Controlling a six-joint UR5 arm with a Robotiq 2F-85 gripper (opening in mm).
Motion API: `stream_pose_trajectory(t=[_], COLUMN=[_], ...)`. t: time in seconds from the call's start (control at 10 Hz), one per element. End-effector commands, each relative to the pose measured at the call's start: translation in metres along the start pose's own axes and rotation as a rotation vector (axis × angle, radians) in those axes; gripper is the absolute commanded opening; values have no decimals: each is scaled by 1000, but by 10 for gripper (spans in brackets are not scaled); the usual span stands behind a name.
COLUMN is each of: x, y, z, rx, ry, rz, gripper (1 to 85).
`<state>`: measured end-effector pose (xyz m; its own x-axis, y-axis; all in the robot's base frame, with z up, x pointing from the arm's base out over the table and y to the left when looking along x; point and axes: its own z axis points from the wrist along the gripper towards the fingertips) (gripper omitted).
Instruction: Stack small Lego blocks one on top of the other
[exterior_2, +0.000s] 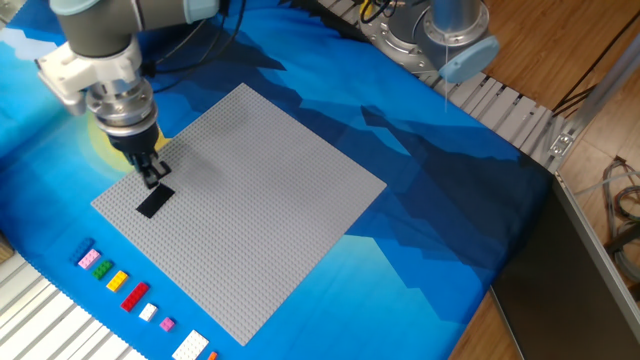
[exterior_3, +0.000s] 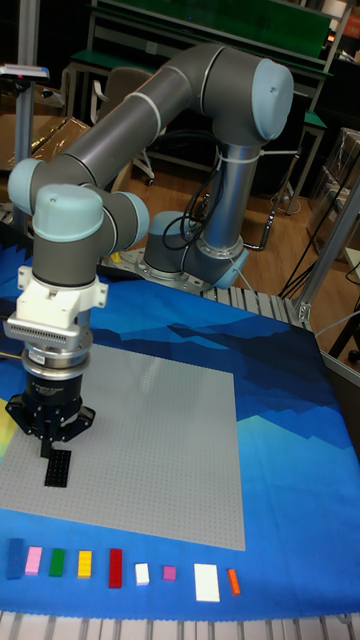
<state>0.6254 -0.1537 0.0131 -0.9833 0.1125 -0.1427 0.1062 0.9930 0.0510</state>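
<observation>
We're looking down at the grey baseplate (exterior_2: 240, 205), and there sits the flat black block (exterior_2: 154, 201) near its left corner, a thin dark rectangle, longer than wide, lying flush on the studs; in the tall fixed view we catch faint stud bumps on its top. Right above it hangs the gripper (exterior_2: 152, 174), pointing straight down, its dark fingers (exterior_3: 49, 441) hovering just over the block's far end. Touching or a hair apart? We cannot tell from either view. We also can't make out whether the jaws are parted or closed; the fingertips merge into one dark shape against the block. Off the plate, along the near edge of the blue cloth (exterior_2: 430, 180), we've got a row of small bricks lined up side by side but apart from each other: a pink block (exterior_3: 34, 560), a green block (exterior_3: 58, 562), a yellow block (exterior_3: 84, 563), a longer red block (exterior_3: 115, 567), then a small white block (exterior_3: 142, 573), a tiny purple block (exterior_3: 169, 573), a bigger white block (exterior_3: 207, 582) and an orange block (exterior_3: 233, 581) at the end. All lie flat, none stacked on another. A blue piece (exterior_3: 14, 557) sits at the row's left end, nearly lost against the cloth.
</observation>
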Motion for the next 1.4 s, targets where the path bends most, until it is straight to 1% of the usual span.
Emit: stream_pose_trajectory(t=[0.0, 0.1, 0.3, 0.4, 0.5, 0.7, 1.0, 1.3], x=[7, 7, 8, 5, 1, 0, -2, -5], y=[-4, -7, -5, -7, -5, -3, -4, -2], z=[-2, -2, -1, 1, 3, 4, 4, 4], rx=[-1, 10, 3, 7, -1, -8, -4, -8], ry=[-9, -9, -8, -21, -36, -41, -51, -61], rz=[40, 45, 48, 51, 55, 64, 69, 72], gripper=[10, 10, 10, 10, 10, 10, 10, 10])
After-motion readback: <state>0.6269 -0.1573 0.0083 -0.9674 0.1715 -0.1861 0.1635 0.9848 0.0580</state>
